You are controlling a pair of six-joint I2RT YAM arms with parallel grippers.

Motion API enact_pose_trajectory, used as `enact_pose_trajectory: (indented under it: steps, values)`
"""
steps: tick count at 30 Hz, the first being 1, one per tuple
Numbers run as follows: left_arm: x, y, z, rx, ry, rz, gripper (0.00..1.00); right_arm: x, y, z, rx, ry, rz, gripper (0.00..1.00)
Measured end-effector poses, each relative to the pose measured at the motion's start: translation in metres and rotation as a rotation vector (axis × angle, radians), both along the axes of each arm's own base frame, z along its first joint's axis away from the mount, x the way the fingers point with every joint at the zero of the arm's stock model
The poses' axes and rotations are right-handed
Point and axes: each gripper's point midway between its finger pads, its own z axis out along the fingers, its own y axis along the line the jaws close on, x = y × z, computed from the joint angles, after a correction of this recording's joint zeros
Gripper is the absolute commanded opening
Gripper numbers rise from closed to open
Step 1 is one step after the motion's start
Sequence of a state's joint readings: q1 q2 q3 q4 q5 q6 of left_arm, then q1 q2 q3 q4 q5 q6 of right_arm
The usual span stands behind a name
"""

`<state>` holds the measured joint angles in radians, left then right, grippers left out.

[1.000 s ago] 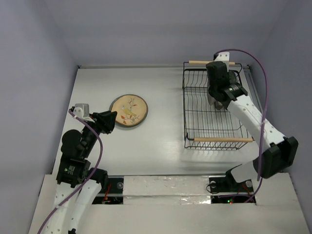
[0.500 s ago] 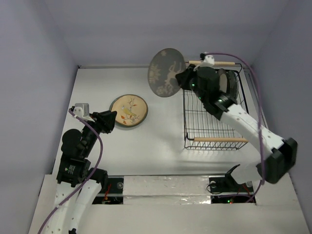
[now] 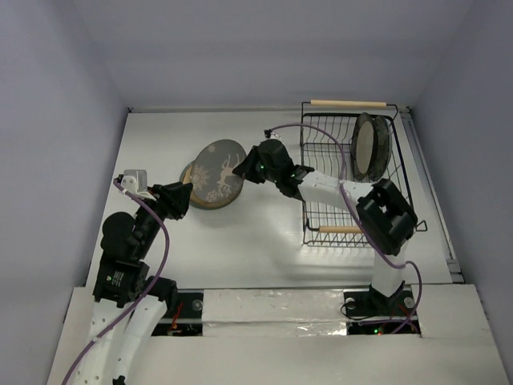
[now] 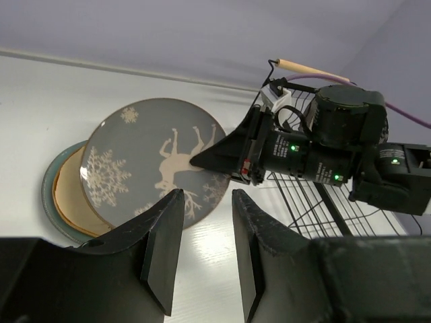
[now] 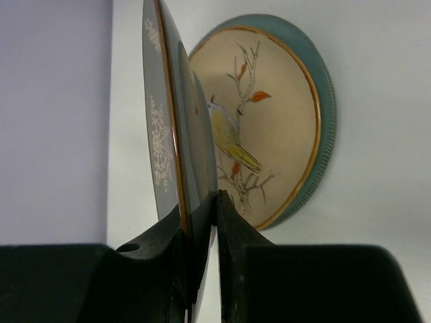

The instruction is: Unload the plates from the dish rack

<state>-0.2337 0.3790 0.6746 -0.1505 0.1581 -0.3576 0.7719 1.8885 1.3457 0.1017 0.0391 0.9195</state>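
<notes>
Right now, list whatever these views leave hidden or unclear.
- Bird plate: left wrist view, mostly covered by the grey reindeer plate.
- Contact between those two plates: not settled in any view.
- Plates standing in the dish rack: top view, edge-on, pattern unclear.
- Rack's near handle: half hidden by the right arm.

White table [image 3: 240, 241] (bird plate [image 5: 269, 121], dish rack [image 3: 347, 103])

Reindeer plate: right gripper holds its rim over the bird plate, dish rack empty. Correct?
No: the dish rack is not empty. Top external shows two dark-rimmed plates standing in it. The right gripper does hold the reindeer plate by the rim over the bird plate.
</notes>
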Motion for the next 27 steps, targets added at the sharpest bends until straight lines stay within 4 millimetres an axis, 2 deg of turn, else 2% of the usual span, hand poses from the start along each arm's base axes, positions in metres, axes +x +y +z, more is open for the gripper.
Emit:
enact_pose_trajectory:
  steps: [5,9,13,16,17,18,20,21,24,27]
  values:
    - [0.000,-0.001,0.000,0.000,0.001,-0.004,0.32,0.011,0.015,-0.005,0.106,0.019,-0.019,0.00]
    - [0.000,-0.001,0.000,0.000,0.001,-0.006,0.32,0.017,0.021,-0.031,0.137,0.072,-0.029,0.00]
    - [0.000,-0.001,0.000,0.000,0.001,-0.006,0.32,0.016,0.024,-0.066,0.125,0.148,-0.033,0.00]
    - [0.000,-0.001,0.000,0.000,0.001,-0.006,0.32,0.015,0.028,-0.065,0.147,0.154,-0.026,0.02]
    - [0.000,-0.001,0.000,0.000,0.001,-0.006,0.32,0.015,0.030,-0.063,0.152,0.152,-0.025,0.06]
    - [0.000,-0.001,0.000,0.000,0.001,-0.006,0.32,0.014,0.031,-0.063,0.153,0.152,-0.022,0.20]
    - [0.000,-0.001,0.000,0.000,0.001,-0.006,0.32,0.012,0.033,-0.063,0.156,0.156,-0.015,0.33]
    - [0.000,-0.001,0.000,0.000,0.001,-0.006,0.32,0.011,0.034,-0.062,0.157,0.156,-0.008,0.44]
    - [0.000,-0.001,0.000,0.000,0.001,-0.006,0.32,0.009,0.037,-0.060,0.146,0.142,0.025,0.66]
    - [0.000,-0.001,0.000,0.000,0.001,-0.006,0.32,0.007,0.038,-0.060,0.102,0.124,0.053,0.79]
